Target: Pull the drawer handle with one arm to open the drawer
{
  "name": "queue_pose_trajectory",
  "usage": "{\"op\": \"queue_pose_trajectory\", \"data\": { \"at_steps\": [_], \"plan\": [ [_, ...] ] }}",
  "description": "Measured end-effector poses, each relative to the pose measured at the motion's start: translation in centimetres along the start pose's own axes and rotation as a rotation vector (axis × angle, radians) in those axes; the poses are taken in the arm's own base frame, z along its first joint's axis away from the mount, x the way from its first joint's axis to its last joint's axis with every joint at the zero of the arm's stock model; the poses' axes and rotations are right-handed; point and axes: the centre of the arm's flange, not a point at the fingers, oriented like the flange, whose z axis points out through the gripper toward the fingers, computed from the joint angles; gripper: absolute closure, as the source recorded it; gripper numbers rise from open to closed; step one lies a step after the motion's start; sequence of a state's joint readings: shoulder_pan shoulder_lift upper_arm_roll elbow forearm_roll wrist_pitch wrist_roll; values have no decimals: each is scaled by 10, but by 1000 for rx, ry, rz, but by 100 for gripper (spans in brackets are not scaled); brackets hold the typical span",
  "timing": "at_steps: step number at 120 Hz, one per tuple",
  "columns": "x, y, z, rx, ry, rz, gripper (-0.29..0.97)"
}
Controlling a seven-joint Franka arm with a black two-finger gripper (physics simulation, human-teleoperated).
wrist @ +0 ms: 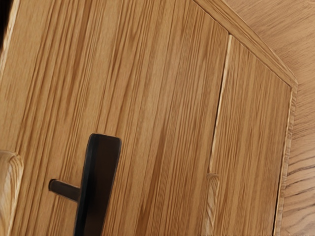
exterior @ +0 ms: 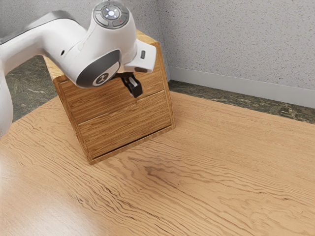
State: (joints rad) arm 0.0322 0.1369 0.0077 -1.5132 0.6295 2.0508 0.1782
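The broad oak-grained wooden desk (exterior: 221, 172) fills the lower and right parts of the exterior view, its wavy grain matte and smooth. Behind it are a grey speckled wall (exterior: 236, 34) and a strip of dark stone floor (exterior: 246, 101). The glossy white, rounded arm (exterior: 74, 44) comes in from the exterior view's upper left. It reaches across the boxy light-wood cabinet (exterior: 118, 113), which stands on the desk in the upper left of the frame. The cabinet has 2 flat drawer fronts with straight, fine grain, the upper drawer (exterior: 98, 98) and the lower drawer (exterior: 128, 125). Both look flush with the frame, so neither has started to open. The black hand (exterior: 133, 86) sits against the upper drawer's front, near its lower right corner. In the wrist view the slim black bar handle (wrist: 98, 187) stands off the panel on a short dark post, right under the hand. I cannot tell whether the hand is spread or already gripping the handle. My read is that this is the grasping step, with the pull not begun. Next, the hand needs a firm hold on the bar, then a straight draw away from the cabinet face along the drawer's travel, kept level so the hard, smooth bar does not slip out.
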Motion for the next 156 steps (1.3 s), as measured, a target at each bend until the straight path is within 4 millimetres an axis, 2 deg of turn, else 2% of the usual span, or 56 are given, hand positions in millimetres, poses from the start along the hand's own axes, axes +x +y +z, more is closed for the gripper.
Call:
{"op": "queue_pose_trajectory", "data": {
  "at_steps": [25, 71, 105, 156],
  "plan": [
    [4, 8, 16, -14, -11, 11, -1],
    [1, 13, 16, -30, -15, 16, -1],
    [-3, 17, 1, -39, -2, 19, 1],
    [-7, 43, -17, -60, 5, 60, 0]
  ]
}}
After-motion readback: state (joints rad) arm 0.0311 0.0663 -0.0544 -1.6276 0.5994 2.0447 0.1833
